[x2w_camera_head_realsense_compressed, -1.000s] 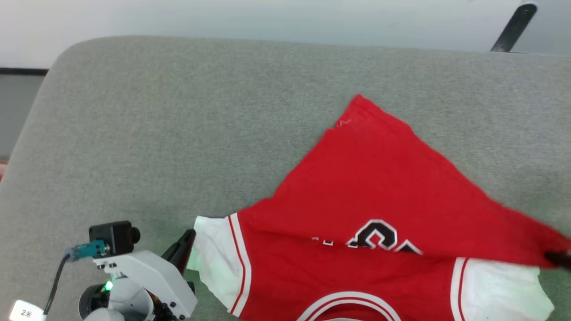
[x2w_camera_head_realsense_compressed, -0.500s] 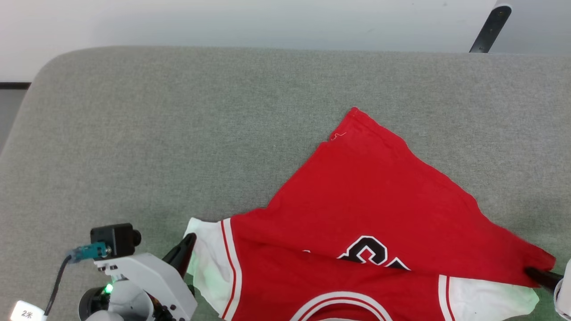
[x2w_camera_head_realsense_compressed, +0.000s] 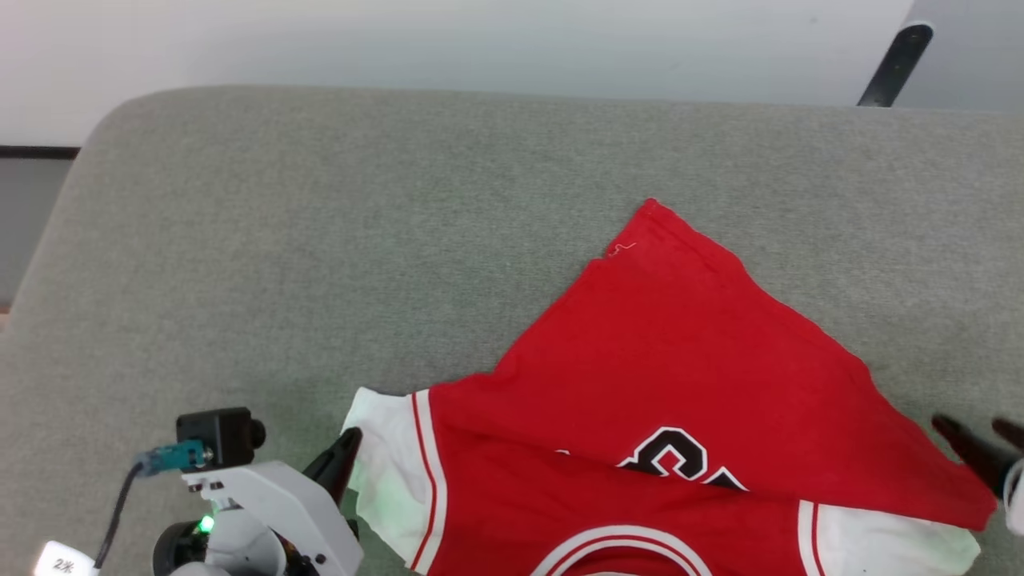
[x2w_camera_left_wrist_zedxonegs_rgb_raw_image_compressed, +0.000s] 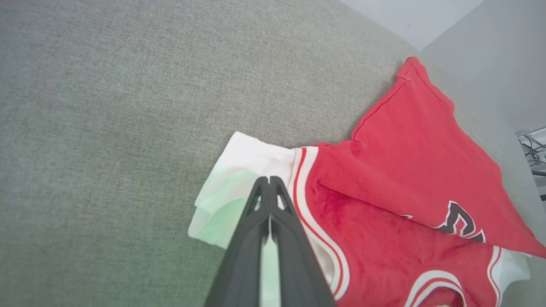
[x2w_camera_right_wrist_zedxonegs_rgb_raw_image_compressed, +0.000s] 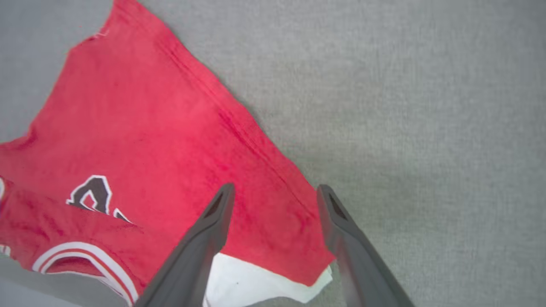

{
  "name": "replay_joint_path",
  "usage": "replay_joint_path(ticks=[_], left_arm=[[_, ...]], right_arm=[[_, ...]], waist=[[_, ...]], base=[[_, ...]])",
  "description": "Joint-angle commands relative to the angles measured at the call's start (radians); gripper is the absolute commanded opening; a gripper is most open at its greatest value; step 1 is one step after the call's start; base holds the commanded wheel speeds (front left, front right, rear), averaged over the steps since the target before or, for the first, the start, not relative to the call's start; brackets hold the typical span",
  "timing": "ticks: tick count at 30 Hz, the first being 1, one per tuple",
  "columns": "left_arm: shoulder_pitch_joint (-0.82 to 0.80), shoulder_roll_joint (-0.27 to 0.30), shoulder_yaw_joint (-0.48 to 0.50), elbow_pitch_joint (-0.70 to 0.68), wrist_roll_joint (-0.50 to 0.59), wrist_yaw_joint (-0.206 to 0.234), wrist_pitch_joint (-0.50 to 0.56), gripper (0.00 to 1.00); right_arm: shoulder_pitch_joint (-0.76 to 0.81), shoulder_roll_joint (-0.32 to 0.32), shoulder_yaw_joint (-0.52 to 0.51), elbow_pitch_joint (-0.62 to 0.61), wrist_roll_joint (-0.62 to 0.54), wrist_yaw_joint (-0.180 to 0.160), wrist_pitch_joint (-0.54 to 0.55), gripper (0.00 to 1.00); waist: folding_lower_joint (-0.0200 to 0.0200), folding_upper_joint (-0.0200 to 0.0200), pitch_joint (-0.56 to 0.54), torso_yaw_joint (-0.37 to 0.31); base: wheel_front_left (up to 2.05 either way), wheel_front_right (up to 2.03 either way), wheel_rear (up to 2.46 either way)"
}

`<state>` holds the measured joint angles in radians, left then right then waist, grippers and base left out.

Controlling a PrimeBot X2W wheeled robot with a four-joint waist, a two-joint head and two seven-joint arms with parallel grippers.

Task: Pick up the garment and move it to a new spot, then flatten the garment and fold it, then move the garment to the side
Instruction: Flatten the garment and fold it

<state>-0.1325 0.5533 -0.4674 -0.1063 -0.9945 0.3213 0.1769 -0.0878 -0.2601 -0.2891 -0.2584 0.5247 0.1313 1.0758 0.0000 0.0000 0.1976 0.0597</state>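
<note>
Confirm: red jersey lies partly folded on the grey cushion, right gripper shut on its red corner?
No: the right gripper is open over that red corner of the jersey, as the right wrist view shows. The rest holds: partly folded, on the grey cushion.

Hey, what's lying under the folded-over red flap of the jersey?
The front of the same jersey: black-and-white lettering shows on the flap, cut off at its lower edge, and a white sleeve shows beneath its right corner. The rest of the lettering is covered.
</note>
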Motion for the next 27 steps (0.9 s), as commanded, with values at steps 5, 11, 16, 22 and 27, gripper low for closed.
replay_joint_path(ticks=[5,11,16,22,27], left_arm=[[-0.026,-0.015,-0.025,0.01,0.012,-0.01,0.011,0.0],[-0.08,-0.047,-0.067,0.034,0.03,-0.033,0.03,0.0],[-0.135,-0.087,-0.107,0.065,0.047,-0.057,0.038,0.0],[-0.184,-0.131,-0.136,0.111,0.05,-0.093,0.033,0.0],[-0.218,-0.164,-0.154,0.158,0.051,-0.126,0.024,0.0]], right_arm=[[-0.113,-0.02,0.066,-0.022,0.006,-0.001,-0.023,1.0],[-0.281,-0.067,0.152,0.066,-0.023,-0.001,-0.076,1.0],[-0.421,-0.112,0.249,0.189,-0.017,-0.001,-0.079,1.0],[-0.576,-0.158,0.356,0.36,-0.005,-0.001,-0.047,1.0],[-0.682,-0.19,0.426,0.505,0.0,-0.001,-0.011,1.0]], waist=[[0.0,0.0,0.012,0.049],[0.0,0.0,0.034,0.118],[0.0,0.0,0.057,0.178],[0.0,0.0,0.09,0.236],[0.0,0.0,0.122,0.276]], base=[[0.0,0.0,0.0],[0.0,0.0,0.0],[0.0,0.0,0.0],[0.0,0.0,0.0],[0.0,0.0,0.0]])
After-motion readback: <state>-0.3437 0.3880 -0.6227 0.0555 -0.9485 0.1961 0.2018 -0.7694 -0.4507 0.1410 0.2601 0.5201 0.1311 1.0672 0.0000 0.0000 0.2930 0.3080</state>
